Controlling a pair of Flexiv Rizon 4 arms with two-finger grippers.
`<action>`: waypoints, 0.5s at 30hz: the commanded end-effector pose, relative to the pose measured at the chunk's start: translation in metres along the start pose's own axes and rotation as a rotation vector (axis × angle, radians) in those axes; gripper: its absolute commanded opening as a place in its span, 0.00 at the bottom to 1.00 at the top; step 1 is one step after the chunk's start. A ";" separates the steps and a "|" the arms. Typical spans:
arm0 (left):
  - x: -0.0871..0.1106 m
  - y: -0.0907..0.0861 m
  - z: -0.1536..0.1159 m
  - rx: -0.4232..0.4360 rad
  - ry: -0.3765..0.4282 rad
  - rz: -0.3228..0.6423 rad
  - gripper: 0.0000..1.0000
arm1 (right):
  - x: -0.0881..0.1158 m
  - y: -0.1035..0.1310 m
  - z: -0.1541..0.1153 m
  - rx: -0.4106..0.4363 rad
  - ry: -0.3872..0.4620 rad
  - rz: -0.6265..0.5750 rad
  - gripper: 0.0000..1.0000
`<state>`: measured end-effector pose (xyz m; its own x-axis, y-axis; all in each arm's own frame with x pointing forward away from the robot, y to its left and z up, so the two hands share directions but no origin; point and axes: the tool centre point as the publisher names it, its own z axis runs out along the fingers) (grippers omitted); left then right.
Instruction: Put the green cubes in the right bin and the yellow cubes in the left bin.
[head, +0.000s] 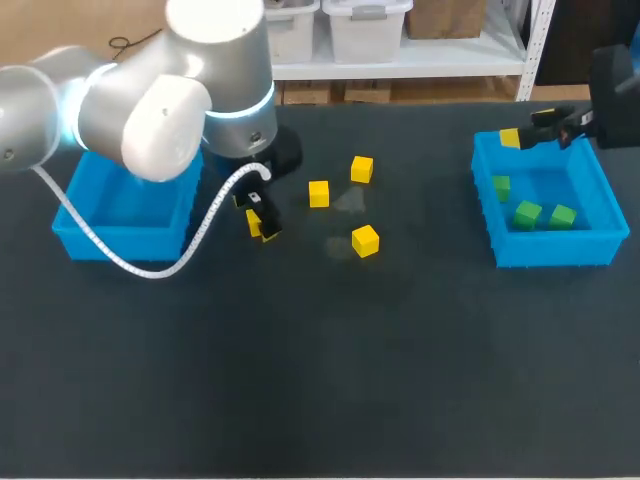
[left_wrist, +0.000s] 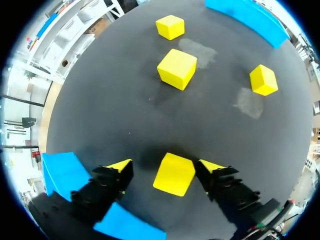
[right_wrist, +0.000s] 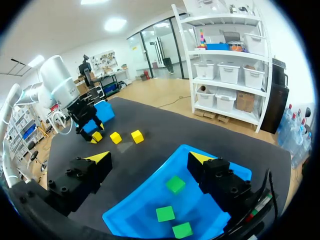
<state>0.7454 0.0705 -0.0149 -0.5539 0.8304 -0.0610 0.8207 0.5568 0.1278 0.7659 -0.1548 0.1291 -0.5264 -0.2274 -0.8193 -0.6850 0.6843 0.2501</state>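
Left wrist view: left gripper wide open, empty, with a yellow cube between its fingers

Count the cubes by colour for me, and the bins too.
Yellow cubes: 4
Green cubes: 3
Blue bins: 2
Total: 9

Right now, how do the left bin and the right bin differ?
The right bin holds three green cubes; the left bin shows no cubes, though my left arm hides part of it. The right gripper hangs open over the right bin; the left gripper is beside the left bin, open around a yellow cube on the table. Both bins are blue and open-topped.
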 end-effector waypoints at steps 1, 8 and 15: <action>-0.006 -0.002 0.005 -0.036 0.027 -0.011 0.00 | 0.000 0.000 -0.001 -0.001 -0.002 0.000 1.00; -0.005 -0.002 0.000 -0.055 -0.018 -0.044 0.00 | 0.000 0.000 -0.001 -0.001 -0.002 0.000 1.00; -0.002 0.007 -0.046 -0.096 -0.113 -0.067 0.00 | 0.000 0.000 -0.001 -0.001 -0.002 0.000 1.00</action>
<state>0.7622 0.0599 0.0089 -0.5924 0.7930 -0.1426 0.7687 0.6093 0.1947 0.7659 -0.1550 0.1289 -0.5264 -0.2271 -0.8194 -0.6850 0.6842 0.2504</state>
